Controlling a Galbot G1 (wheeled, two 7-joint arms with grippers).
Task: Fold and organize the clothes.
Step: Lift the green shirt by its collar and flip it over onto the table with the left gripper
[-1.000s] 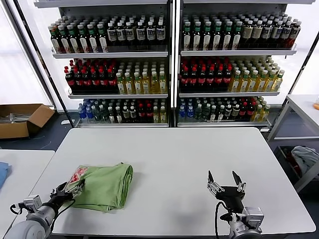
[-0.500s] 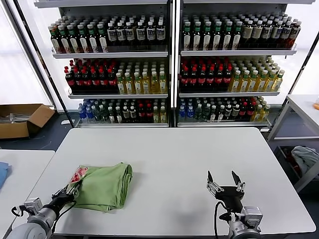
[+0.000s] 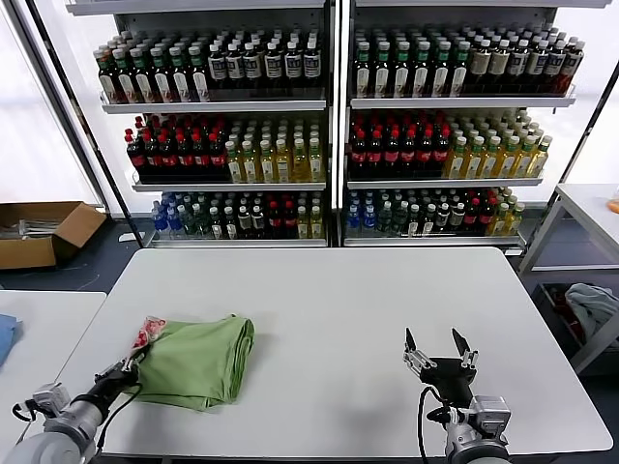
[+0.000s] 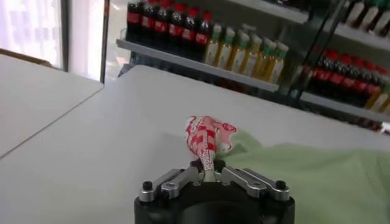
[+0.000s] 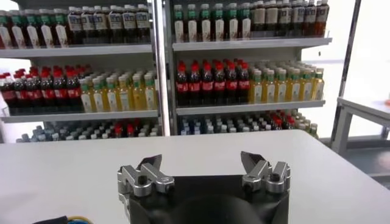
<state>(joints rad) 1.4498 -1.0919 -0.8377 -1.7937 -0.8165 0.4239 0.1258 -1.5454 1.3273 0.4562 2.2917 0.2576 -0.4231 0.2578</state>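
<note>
Head view: my left gripper, lower left, pinches the folded light green polo shirt's printed corner; right gripper gapes idle, lower right.

— What's behind the worktop?
— Shelves packed with bottles — dark, red and yellow rows.
— And off to the sides?
— A cardboard box on the floor, a blue cloth on the next table, a grey-white bundle.
</note>
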